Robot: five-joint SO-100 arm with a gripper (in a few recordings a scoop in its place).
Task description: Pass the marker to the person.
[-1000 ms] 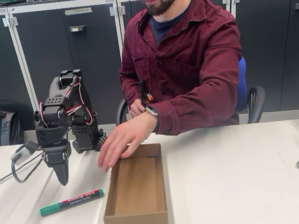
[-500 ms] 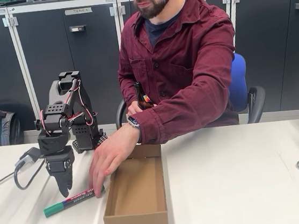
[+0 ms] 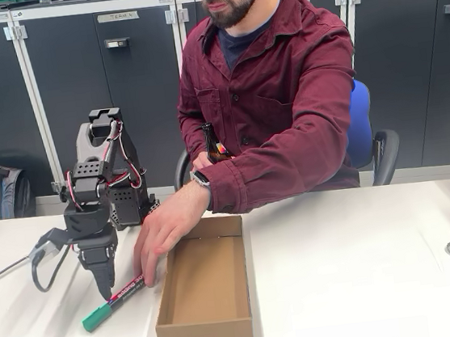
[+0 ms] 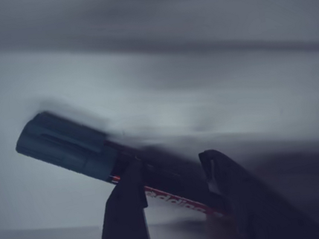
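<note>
Marker [image 3: 114, 303] is lying flat on the white table [image 3: 359, 275], angled, green cap end pointing toward the front-left in the fixed view, pink-and-white label band showing mid-barrel. In the wrist view the marker [image 4: 85, 150] is reading as a dark teal cap with a red-lettered band running under the fingers; picture is blurred.

Gripper [image 3: 105, 289] is pointing straight down over the marker barrel, fingers slightly parted and straddling it; can't tell whether they're actually pinching it.

Person's hand [image 3: 161, 239] is resting fingertips on the marker's rear end, just left of the cardboard box [image 3: 204, 289]. Person [image 3: 273, 90] is sitting behind the table.

Box wall is sitting just beside the marker on the right. Table is showing open surface left of the marker and front-left; cable [image 3: 9, 270] is running off to the left edge.
</note>
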